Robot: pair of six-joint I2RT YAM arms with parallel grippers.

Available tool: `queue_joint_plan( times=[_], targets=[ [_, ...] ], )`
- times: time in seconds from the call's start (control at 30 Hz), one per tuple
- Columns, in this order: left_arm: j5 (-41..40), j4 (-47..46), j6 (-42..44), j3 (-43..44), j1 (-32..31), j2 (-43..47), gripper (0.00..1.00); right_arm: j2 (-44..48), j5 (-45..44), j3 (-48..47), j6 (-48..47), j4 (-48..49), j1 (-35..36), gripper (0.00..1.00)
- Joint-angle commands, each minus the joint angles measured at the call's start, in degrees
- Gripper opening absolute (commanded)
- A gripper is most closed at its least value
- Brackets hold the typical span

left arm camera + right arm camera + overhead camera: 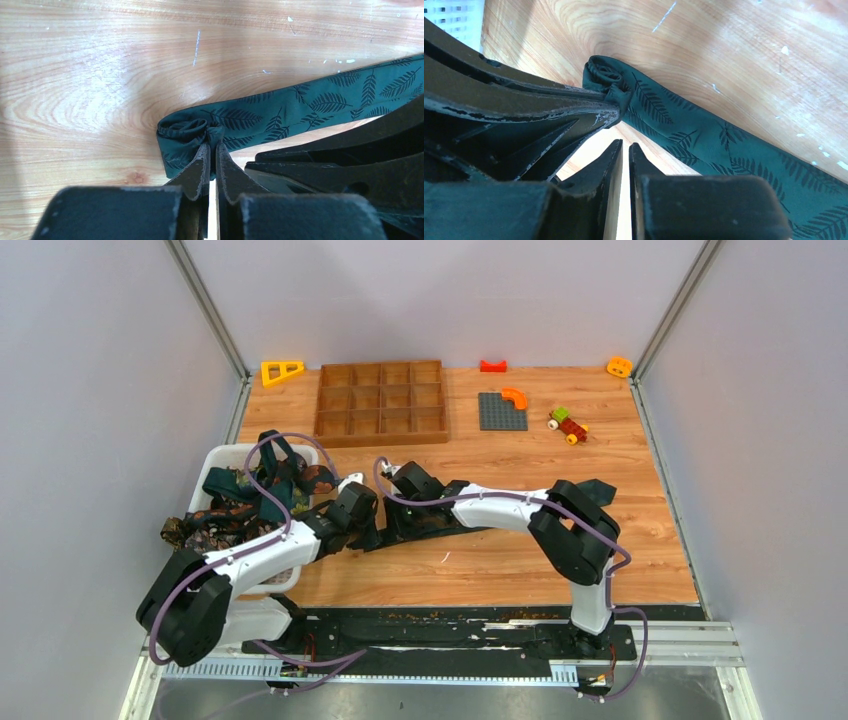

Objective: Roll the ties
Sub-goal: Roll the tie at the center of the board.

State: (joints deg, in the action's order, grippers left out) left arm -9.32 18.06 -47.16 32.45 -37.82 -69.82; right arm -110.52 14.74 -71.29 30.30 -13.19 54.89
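Left gripper: the left gripper [212,150] had its two dark fingers pressed together on the coiled end of the teal fern-printed fabric necktie [310,102], pinching the small roll [182,131] at its centre.
Right gripper: the right gripper [625,150] hung just beside that roll with its fingers nearly together and nothing between them; it touched no fabric.
Tie position: the roll sat on the wooden tabletop [75,75], only a turn or two wound; the rest of the tie ran flat away from it toward the right arm's side.
Step in hand: the start of rolling this tie, by my reading, with most of its length left to wind.
Next move: probably turning the pinched core along the strip while the free gripper keeps the layers square; a loose pinch could let the coil spring open.
Other ties: a tangle of dark, teal and brown patterned ties [255,495] lay in the white plastic basket [222,455] at the table's left edge, unrolled.
Room: bare wood lay ahead of the roll; the brown wooden compartment tray [381,401] stood well apart at the far side.
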Motion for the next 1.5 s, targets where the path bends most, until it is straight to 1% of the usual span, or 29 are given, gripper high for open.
queue_joint_plan(
  times=[0.0, 0.13, 0.2, 0.3, 0.37, 0.6, 0.83, 1.07, 1.17, 1.47],
  targets=[
    [0.6, -1.9, 0.5, 2.2, 0.1, -0.5, 0.12, 3.2, -1.7, 1.0, -1.4, -0.1, -0.7, 0.12],
    [1.2, -2.6, 0.1, 2.5, 0.1, -0.1, 0.29, 3.4, -1.6, 1.0, -1.4, 0.0, -0.9, 0.14],
    [1.6, -2.8, -0.1, 2.6, 0.1, 0.0, 0.35, 3.4, -1.4, 1.1, -1.4, 0.1, -1.0, 0.15],
    [1.7, -3.0, -0.7, 2.6, 0.1, 0.2, 0.38, 3.4, -0.9, 0.7, -1.2, 0.4, -1.1, 0.17],
    [1.5, -3.7, -1.6, 2.1, 0.1, 0.8, 0.38, 3.3, -0.5, 0.4, -1.0, 0.6, -1.2, 0.18],
    [0.4, -5.7, -4.0, -0.9, 0.3, 4.3, 0.31, 2.7, 0.8, -0.4, -0.4, 1.4, -1.3, 0.25],
    [-0.9, -4.8, -4.1, -2.3, 0.8, 5.4, 0.12, 1.8, 2.5, -1.2, 0.9, 2.8, -1.4, 0.26],
    [-2.3, -4.0, -3.8, -3.2, 1.2, 8.8, 0.02, 1.8, 4.9, -0.6, 2.3, 5.5, -1.4, 0.27],
    [-2.4, -4.1, -3.7, -3.4, 1.3, 9.9, 0.01, 1.4, 5.8, -0.8, 3.0, 6.4, -1.5, 0.28],
    [-3.5, -2.6, -3.1, -3.2, 1.6, 12.5, 0.00, -0.7, 5.9, -3.4, 4.3, 6.4, -1.5, 0.34]
  ],
)
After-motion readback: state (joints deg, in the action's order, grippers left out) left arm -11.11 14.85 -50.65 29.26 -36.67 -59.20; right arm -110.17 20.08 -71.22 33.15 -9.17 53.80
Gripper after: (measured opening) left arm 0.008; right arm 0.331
